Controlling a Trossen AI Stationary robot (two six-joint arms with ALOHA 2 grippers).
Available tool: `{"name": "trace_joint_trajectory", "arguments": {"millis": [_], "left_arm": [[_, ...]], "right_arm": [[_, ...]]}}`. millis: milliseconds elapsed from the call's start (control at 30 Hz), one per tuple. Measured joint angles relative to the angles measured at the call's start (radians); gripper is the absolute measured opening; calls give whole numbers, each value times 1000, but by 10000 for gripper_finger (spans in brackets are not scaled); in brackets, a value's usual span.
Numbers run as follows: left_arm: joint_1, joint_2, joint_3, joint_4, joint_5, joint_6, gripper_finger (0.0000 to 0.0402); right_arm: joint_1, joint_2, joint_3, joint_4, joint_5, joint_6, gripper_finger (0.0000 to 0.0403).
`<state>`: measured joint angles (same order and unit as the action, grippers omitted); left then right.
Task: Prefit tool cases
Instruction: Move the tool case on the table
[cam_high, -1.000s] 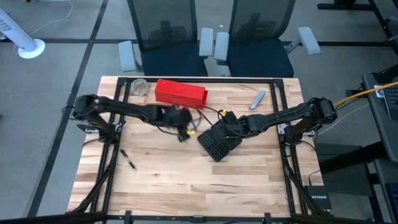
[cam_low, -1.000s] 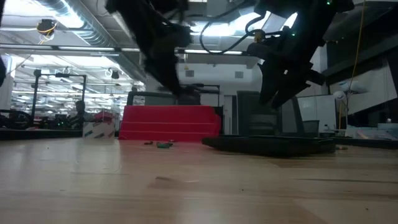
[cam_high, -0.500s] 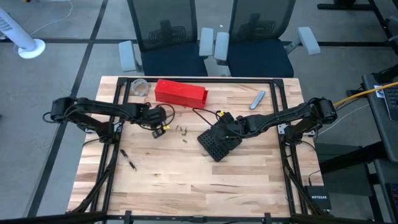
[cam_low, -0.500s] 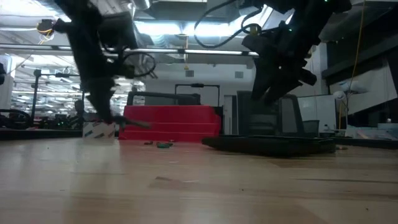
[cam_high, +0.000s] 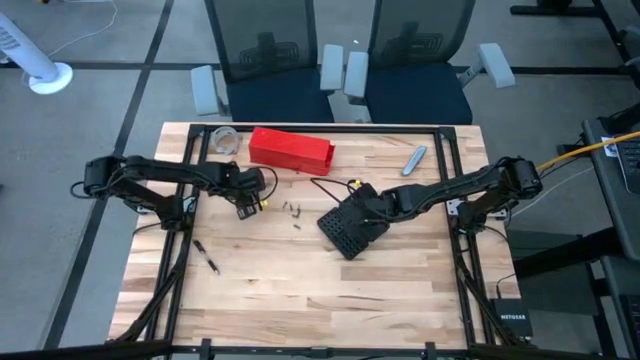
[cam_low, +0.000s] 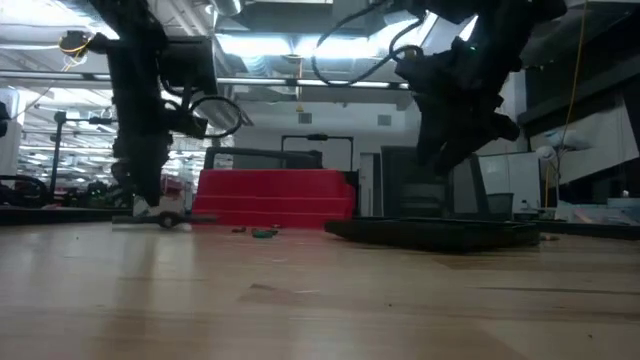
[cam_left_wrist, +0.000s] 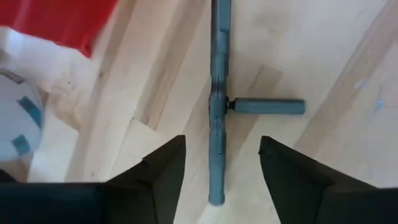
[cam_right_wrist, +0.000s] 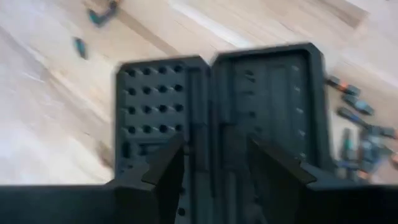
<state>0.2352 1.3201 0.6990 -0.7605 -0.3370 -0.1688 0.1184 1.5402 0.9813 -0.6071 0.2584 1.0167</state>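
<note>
Showing the moment just after the tool was set down, with the case (cam_high: 352, 228) lying open and flat on the table (cam_high: 300, 300) right of centre, both gridded halves facing up. Your left gripper (cam_high: 243, 205) hangs low over a T-shaped driver (cam_left_wrist: 217, 106) near the table's back-left, close to the red box (cam_high: 290, 148) and a tape roll (cam_high: 225, 140); in the left wrist view its fingers (cam_left_wrist: 165, 171) stand wide apart with the driver's long shaft running between them, and nothing is held. Your right gripper (cam_high: 375, 207) hovers over the middle of the case, its fingers (cam_right_wrist: 165, 165) parted over the hinge line in the right wrist view, touching nothing that can be made out. Loose bits (cam_high: 292, 209) lie on the wood between the two arms, and more bits (cam_right_wrist: 360, 134) sit just beside the case's far half. The step in hand is judged to be laying the driver down on the table, out of the way. The next move calls for you to leave the driver on the table and take the left gripper across to the case. Your right gripper may need to steady the case, which could slide when a part is pressed in.
</note>
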Motion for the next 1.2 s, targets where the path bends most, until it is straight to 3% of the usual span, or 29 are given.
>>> {"name": "trace_joint_trajectory", "arguments": {"millis": [100, 167, 200, 333, 433, 500, 733, 833, 1000, 1200], "left_arm": [[-5, 0, 57, 12, 0, 34, 202], [-14, 0, 94, 79, 1, 64, 200], [-20, 0, 111, 138, 10, 85, 195], [-36, 49, 178, 346, 42, 187, 130], [-44, 163, 263, 361, 91, 259, 37], [-55, 255, 334, 372, 144, 295, 13], [-130, 544, 590, 437, 307, 581, 1], [-154, 619, 659, 436, 329, 670, 0], [-180, 677, 685, 465, 334, 731, 0], [-183, 722, 685, 406, 353, 675, 0]], "right_arm": [[14, 0, 0, -120, 7, 9, 97], [34, 0, 0, -202, 10, 24, 30], [46, 0, -1, -236, 3, 28, 18], [116, 0, -1, -349, -30, 93, 5], [187, -13, -1, -408, -34, 200, 3], [228, -33, -1, -431, -34, 284, 2], [323, -72, -1, -450, -86, 567, 1], [347, -56, -1, -425, -88, 692, 1], [361, -44, -31, -312, -38, 838, 1], [360, -43, -40, -275, 28, 869, 0]]}}
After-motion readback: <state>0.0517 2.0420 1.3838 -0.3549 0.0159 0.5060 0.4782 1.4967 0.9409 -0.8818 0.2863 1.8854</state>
